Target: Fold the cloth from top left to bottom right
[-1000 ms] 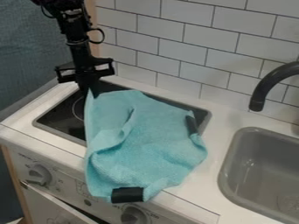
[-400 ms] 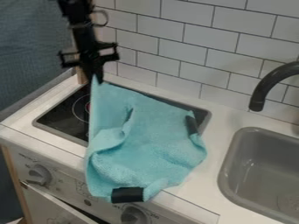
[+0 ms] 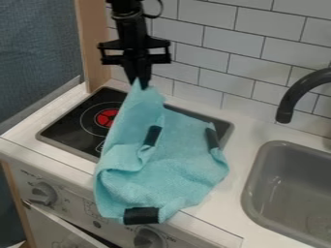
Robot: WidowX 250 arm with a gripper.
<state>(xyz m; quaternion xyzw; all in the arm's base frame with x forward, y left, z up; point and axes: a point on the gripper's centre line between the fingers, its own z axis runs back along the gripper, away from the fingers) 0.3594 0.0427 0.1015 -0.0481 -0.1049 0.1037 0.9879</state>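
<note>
The end effector [image 3: 141,83] is closed on one raised corner of one turquoise cloth [image 3: 178,169], which has three black patches [image 3: 141,215] and lies partly over one cooktop [image 3: 74,133].

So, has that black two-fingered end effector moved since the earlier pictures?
Yes, the end effector has moved rightward in the view, from roughly above the round red burner marking to clearly right of it, still gripping the turquoise fabric cloth.
</note>
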